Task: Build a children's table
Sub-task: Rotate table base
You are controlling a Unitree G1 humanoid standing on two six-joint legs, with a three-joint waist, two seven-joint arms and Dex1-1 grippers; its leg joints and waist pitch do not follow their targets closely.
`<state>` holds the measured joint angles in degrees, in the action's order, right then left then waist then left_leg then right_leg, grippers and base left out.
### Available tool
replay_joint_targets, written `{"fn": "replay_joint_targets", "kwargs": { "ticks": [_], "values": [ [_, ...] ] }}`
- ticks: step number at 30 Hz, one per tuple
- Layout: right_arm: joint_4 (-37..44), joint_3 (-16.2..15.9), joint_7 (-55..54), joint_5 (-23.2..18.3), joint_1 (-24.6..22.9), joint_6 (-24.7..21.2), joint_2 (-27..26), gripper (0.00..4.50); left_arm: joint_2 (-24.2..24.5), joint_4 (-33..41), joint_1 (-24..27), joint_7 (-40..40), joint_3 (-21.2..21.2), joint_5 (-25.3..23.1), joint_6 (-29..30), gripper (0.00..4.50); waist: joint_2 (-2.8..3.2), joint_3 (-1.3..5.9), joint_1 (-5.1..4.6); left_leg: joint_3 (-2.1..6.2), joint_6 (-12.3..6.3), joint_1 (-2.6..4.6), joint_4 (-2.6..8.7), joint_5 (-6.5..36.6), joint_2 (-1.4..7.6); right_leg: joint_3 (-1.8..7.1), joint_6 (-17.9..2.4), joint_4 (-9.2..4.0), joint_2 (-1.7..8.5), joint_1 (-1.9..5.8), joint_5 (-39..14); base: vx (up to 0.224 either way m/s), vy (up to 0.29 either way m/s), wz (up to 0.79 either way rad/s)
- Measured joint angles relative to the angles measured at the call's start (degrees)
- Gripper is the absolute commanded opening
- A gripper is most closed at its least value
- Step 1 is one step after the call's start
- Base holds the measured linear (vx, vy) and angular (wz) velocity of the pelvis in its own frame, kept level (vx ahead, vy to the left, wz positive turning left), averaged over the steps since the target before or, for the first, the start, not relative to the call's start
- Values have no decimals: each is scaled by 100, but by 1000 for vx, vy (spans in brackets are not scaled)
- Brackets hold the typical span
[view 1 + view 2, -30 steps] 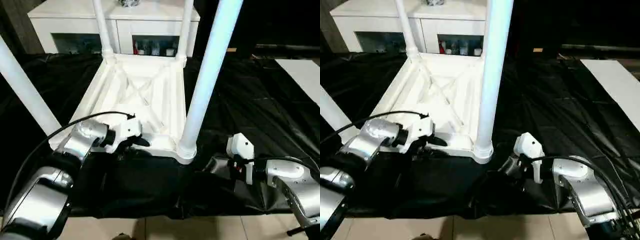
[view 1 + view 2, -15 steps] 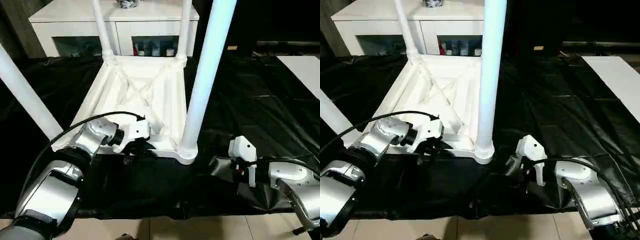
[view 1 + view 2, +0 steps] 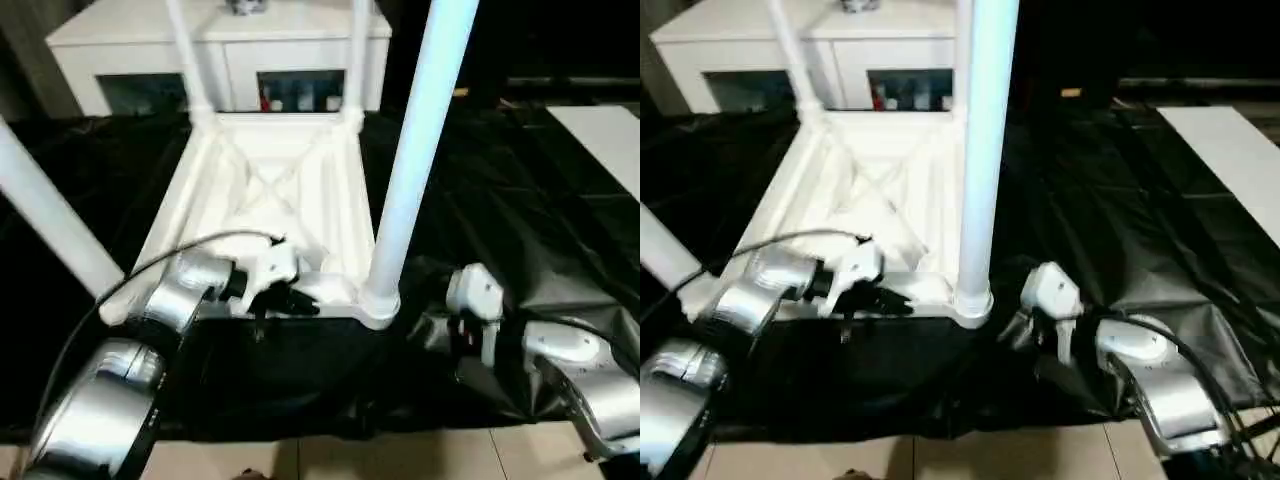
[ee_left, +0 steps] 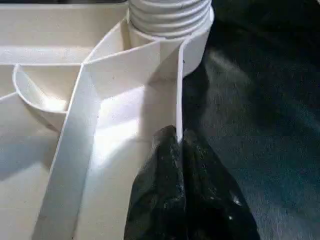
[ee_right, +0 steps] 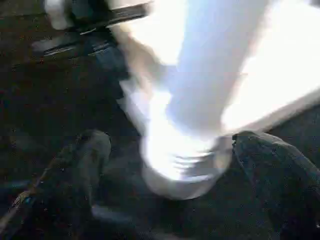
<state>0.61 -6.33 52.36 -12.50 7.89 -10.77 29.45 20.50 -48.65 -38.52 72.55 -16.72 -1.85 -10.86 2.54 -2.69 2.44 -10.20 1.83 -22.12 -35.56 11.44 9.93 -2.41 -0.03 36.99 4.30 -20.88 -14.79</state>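
Note:
The children's table lies upside down on black cloth, its ribbed white tabletop (image 3: 270,190) facing up. White legs stand in its corner sockets: the near-right leg (image 3: 415,150), the near-left leg (image 3: 50,215) and two far legs (image 3: 185,60). My left gripper (image 3: 300,303) is at the near edge beside the near-right socket. In the left wrist view its black fingertips (image 4: 170,145) are shut on the thin rim wall (image 4: 179,90). My right gripper (image 3: 1018,325) rests low, just right of that socket, open. In the right wrist view the leg's base (image 5: 180,165) shows between its spread fingers (image 5: 85,165).
A white cabinet (image 3: 220,40) with glass-fronted compartments stands right behind the table. Black cloth (image 3: 520,180) covers the work surface and drapes over its front edge above the tiled floor (image 3: 300,460). A flat white board (image 3: 605,140) lies at the far right.
My left gripper has slid right along the near rim toward the near-right socket and closed on the rim. The camera has shifted slightly. The right gripper has stayed open near the leg.

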Motion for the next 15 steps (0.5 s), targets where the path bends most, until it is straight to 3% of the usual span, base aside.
{"fn": "replay_joint_targets", "kwargs": {
  "ticks": [8,12,15],
  "values": [
    [-281,536,-473,-183,161,-164,-168,450,110,2111,1139,-547,63,-17,956,6,6,6,-76,-15,-2,9,7,1,0,8,1,-2,3,-5,-1,0,0,0],
    [-355,578,-251,-398,206,-405,-154,450,79,2795,1415,-733,78,-12,1689,6,6,4,-73,-16,-1,7,7,0,1,8,1,-1,2,-10,-1,0,0,0],
    [-425,319,90,-406,294,-386,-109,450,-4,3038,1441,-893,60,-25,2136,6,-7,-4,-70,-17,0,5,7,0,1,7,1,-1,3,-10,-1,0,0,0]
  ]
}}
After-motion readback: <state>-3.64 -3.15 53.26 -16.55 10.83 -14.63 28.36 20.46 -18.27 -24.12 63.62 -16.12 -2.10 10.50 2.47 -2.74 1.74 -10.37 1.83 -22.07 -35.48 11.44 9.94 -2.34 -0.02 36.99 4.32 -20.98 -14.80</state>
